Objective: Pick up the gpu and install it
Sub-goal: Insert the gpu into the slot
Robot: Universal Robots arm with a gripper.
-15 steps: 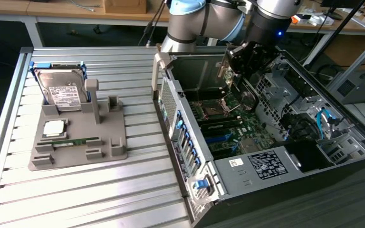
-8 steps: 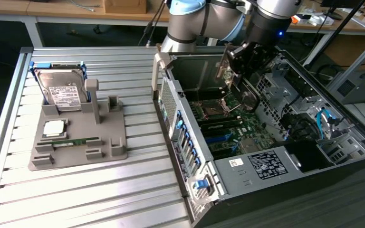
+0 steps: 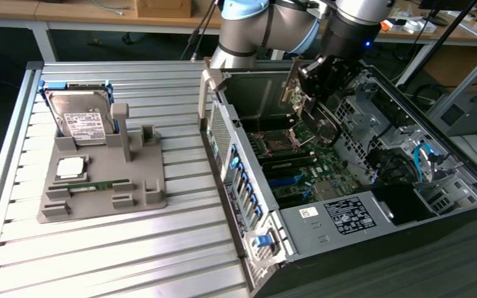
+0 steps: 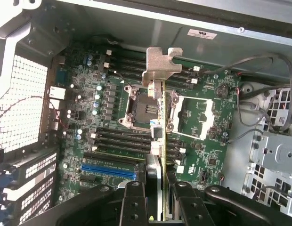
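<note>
GPU (image 4: 158, 141) is clamped edge-on between the fingers (image 4: 134, 202) of your gripper (image 4: 160, 200), with its silver bracket (image 4: 161, 66) at the end away from the wrist. You have it held over the motherboard (image 4: 103, 108) inside the open computer case (image 3: 238, 180), near the CPU socket (image 4: 139, 106). Beside the case, a hard drive (image 3: 79, 121) stands upright in the grey tray (image 3: 94, 200).
</note>
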